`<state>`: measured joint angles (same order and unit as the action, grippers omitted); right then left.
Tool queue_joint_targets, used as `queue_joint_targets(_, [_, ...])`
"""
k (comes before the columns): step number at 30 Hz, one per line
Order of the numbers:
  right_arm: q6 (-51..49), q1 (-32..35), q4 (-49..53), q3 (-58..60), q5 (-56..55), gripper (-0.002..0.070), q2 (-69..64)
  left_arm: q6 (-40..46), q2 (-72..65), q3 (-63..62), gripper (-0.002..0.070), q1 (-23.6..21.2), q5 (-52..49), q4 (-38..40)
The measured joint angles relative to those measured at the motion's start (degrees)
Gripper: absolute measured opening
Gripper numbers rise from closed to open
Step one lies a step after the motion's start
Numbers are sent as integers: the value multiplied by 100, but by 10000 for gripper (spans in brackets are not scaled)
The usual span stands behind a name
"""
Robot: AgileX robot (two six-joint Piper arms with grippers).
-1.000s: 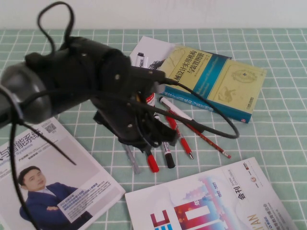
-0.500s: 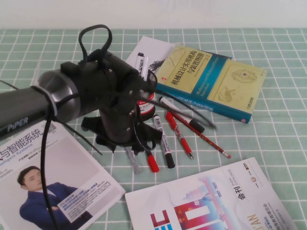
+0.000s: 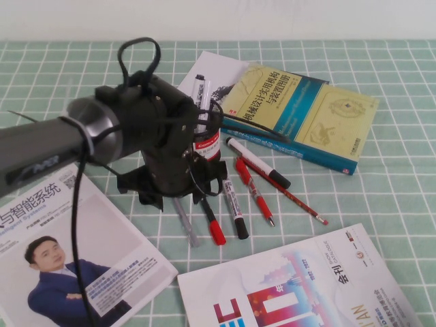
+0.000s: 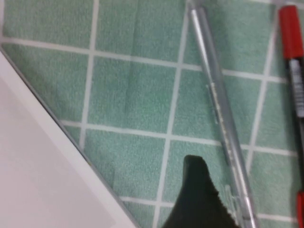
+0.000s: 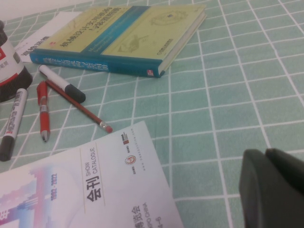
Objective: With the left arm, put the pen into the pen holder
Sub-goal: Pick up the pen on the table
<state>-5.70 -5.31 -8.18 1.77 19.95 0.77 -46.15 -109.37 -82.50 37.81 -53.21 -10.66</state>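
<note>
Lying on the green tablecloth [image 3: 395, 197] are two magazines, one book [image 3: 300, 116] and several pens. The left gripper [image 3: 174, 194], spread open, hangs over the pen's [image 3: 185, 223] far end beside the single pen holder [image 3: 208, 139]. The pen lies flat, running far-left to near-right; the right gripper [image 5: 273, 187] sits low at the right, fingers together.
</note>
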Motion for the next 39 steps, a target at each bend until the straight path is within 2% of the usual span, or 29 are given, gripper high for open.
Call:
queue_joint_targets(17, [0, 0, 0, 0, 0, -20, 0, -215, -731, -231, 405, -47, -57, 57])
queue_joint_targets(28, [0, 0, 0, 0, 0, -20, 0, 95, -744, -264, 200, -61, -78, 66])
queue_joint_targets(33, [0, 0, 0, 0, 0, -20, 0, 494, -744, -264, 52, -74, -78, 66])
queue_joint_targets(39, [0, 0, 0, 0, 0, -20, 0, 777, -744, -264, 48, -91, -78, 5])
